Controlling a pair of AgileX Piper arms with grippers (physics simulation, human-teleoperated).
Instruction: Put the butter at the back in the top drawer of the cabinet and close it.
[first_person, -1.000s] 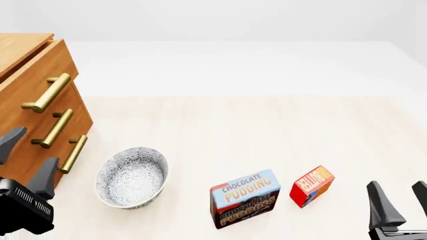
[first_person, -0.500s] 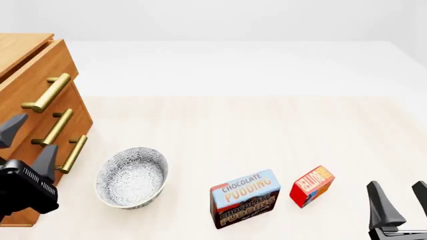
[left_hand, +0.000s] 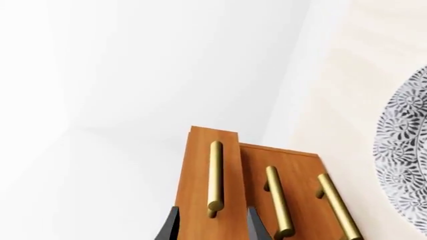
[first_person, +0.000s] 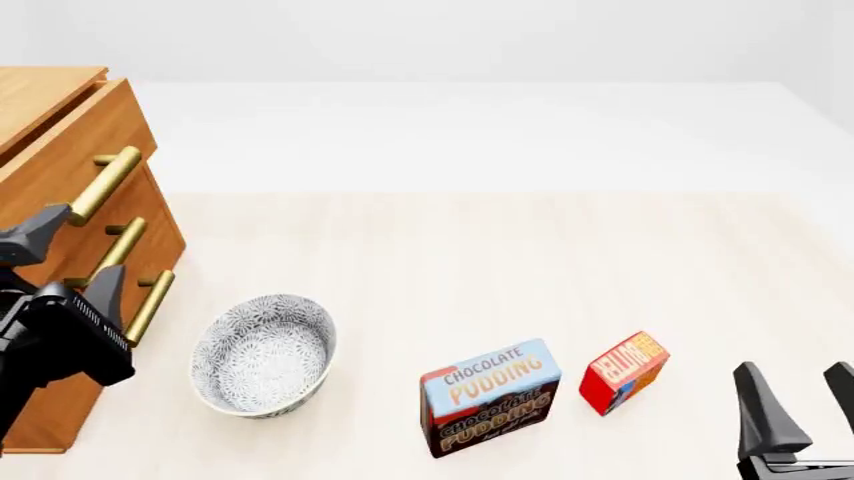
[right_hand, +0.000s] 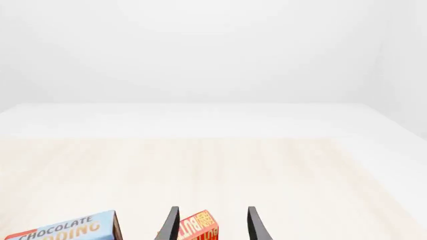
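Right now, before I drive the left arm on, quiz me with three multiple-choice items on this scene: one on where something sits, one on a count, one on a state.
1. Where is the butter?
A. Inside the bowl
B. On the table, to the right of the pudding box
C. In the top drawer

2. How many brass handles does the cabinet show?
A. Three
B. Two
C. Five

3. How are the left gripper fingers?
A. Shut on the butter
B. Shut on the bowl's rim
C. Open, empty, next to the handles

Answers: 1 B, the front view has it right of the pudding box, outside the bowl. 2 A, one bar per drawer front. 3 C, the left wrist view shows spread fingers lined up with the top drawer handle, not yet gripping it.
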